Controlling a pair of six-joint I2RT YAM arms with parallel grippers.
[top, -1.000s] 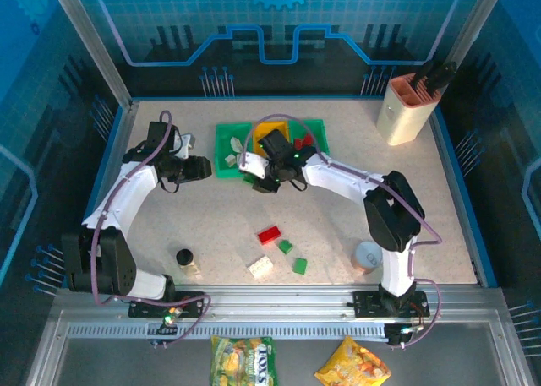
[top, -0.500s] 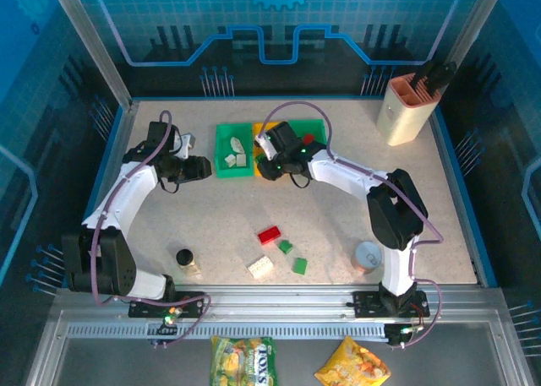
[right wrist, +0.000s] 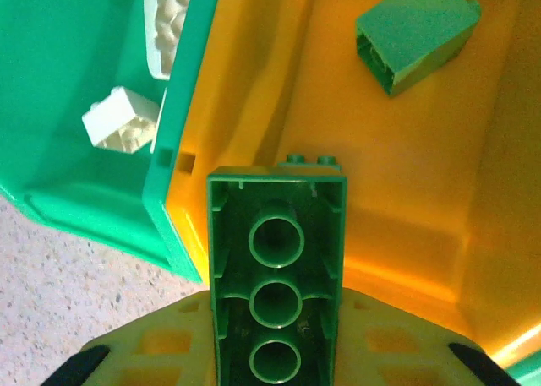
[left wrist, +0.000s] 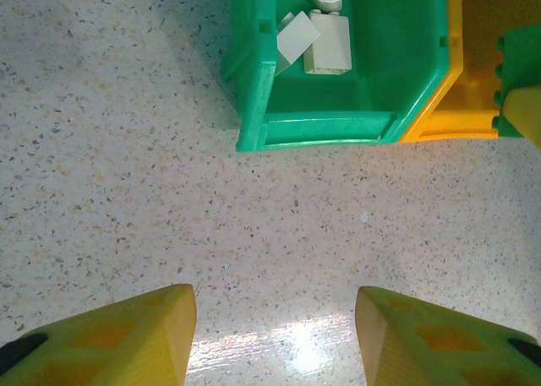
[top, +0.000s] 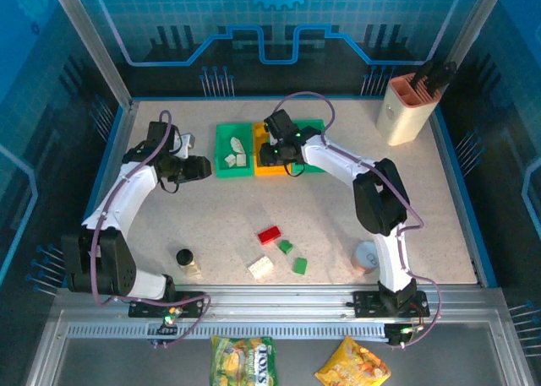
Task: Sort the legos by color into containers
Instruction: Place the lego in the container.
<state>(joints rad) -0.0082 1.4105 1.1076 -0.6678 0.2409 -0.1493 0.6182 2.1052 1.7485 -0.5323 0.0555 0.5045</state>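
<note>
Speckled beige table (top: 211, 217), blue-panelled enclosure, beige holder (top: 404, 107) at 2 o'clock. At 12 o'clock the right gripper (top: 273, 154) is clamped on a long green brick (right wrist: 276, 268), hanging over the orange-yellow bin (right wrist: 406, 192), where a second green brick (right wrist: 417, 33) lies.

Risk: the held brick sits close to that bin's 9 o'clock wall. A skewed drop could clip the rim and tip into the left green bin (left wrist: 254, 107) with the cream bricks (left wrist: 328, 41).

The left gripper (left wrist: 275, 318) is half open and empty, just beside that bin. A red brick (top: 269, 234) and a cream brick (top: 260, 268) wait loose near 6 o'clock.
</note>
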